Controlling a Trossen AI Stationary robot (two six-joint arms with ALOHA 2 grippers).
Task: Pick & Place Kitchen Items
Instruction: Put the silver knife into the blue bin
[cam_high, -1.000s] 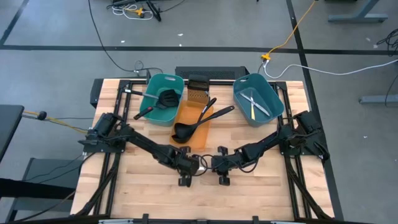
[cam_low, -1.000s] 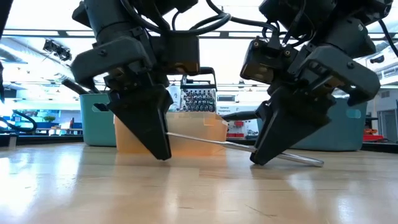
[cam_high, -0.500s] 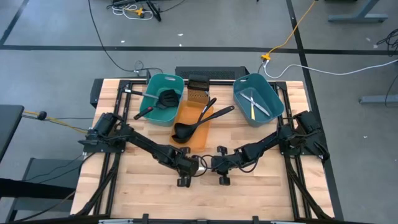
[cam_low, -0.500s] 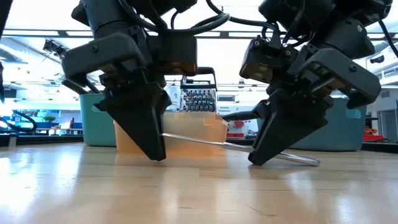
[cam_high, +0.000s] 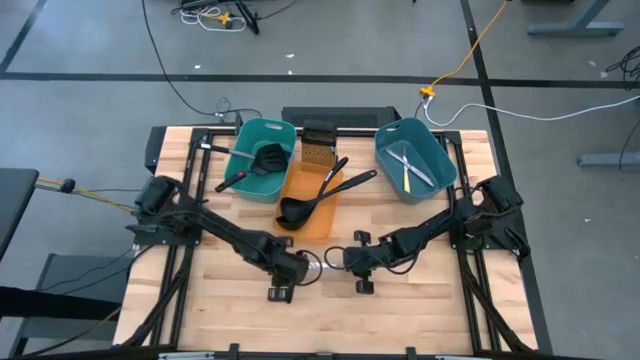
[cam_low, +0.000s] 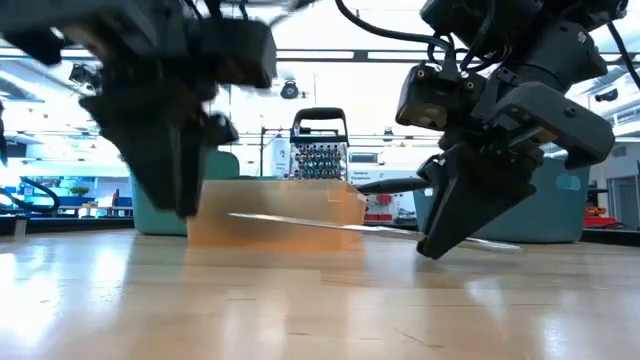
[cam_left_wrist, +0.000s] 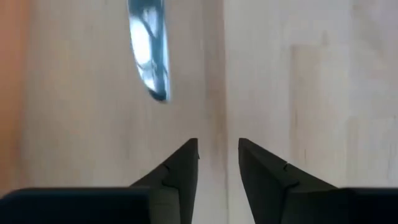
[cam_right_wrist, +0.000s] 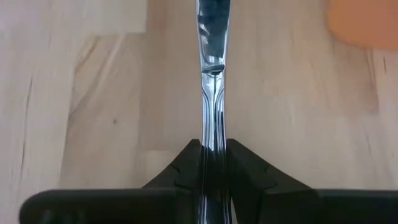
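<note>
A silver table knife (cam_low: 320, 225) lies almost level just above the wooden table, between my two grippers. My right gripper (cam_low: 435, 240) is shut on it, and the right wrist view shows the blade (cam_right_wrist: 210, 25) running away from the fingers. My left gripper (cam_left_wrist: 217, 155) is open with bare table between its fingers. The knife's rounded blade tip (cam_left_wrist: 149, 62) lies off to one side of it. In the high view the left gripper (cam_high: 283, 280) stands near the table's middle, left of the right gripper (cam_high: 350, 262). My right gripper pinches the knife's handle (cam_right_wrist: 211, 134) between its two fingers, a short way behind the blade. The fingers slant down and lie along the knife. The blade end (cam_low: 240, 216) is clear of the table, and the handle's free end (cam_low: 510, 245) sticks out low behind the fingers.
At the table's far side stand a teal tub (cam_high: 248, 150) with a black spatula, an orange tub (cam_high: 325, 215) with black ladles (cam_high: 300, 207), and a blue-grey tub (cam_high: 435, 155) with knives. A dark box (cam_high: 318, 135) sits between them. Bare wood lies toward the near edge.
My left gripper has come off the knife's blade end. It has risen and gone toward the table's left edge. My right gripper has stayed in place with the knife, whose blade end now hangs free.
</note>
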